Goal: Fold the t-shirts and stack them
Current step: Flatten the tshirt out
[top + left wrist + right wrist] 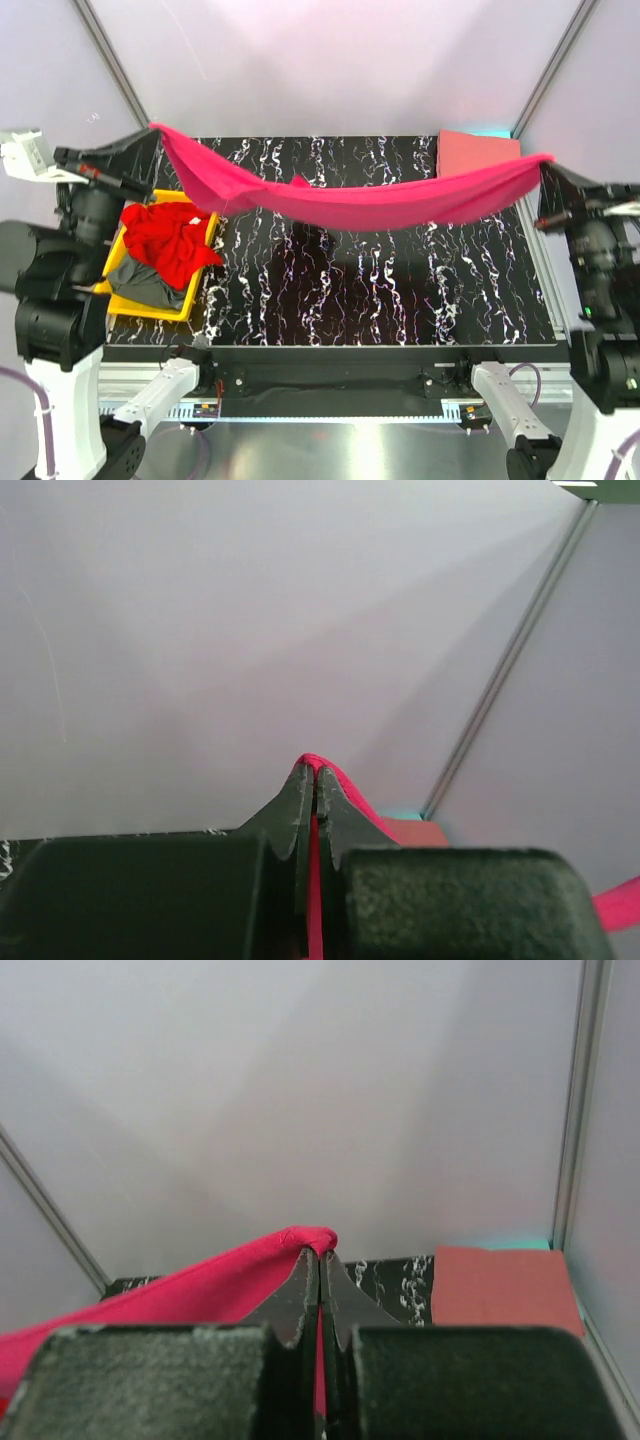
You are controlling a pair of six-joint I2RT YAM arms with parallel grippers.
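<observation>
The left fingers (300, 802) are pressed together and pinch an edge of the magenta t-shirt (350, 205); a fold of its cloth rises just above the tips. The right fingers (308, 1282) are likewise closed on another edge of the same garment, with the cloth running off to the left in that wrist view.

From the overhead camera I read the scene as follows:

1. The worktop (380, 290) is black with white veining.
2. At its left side stands the yellow bin (150, 312). The red t-shirt (170, 240) lies crumpled in it, on top of the grey t-shirt (140, 280), which shows at the near side of the bin.
3. The magenta t-shirt hangs in the air between the two arms. It spans the far half of the worktop from left to right, sags in the middle, and stays clear of the surface.
4. The salmon-pink t-shirt (478, 150) lies flat in a folded rectangle at the far right corner, behind the raised garment.
</observation>
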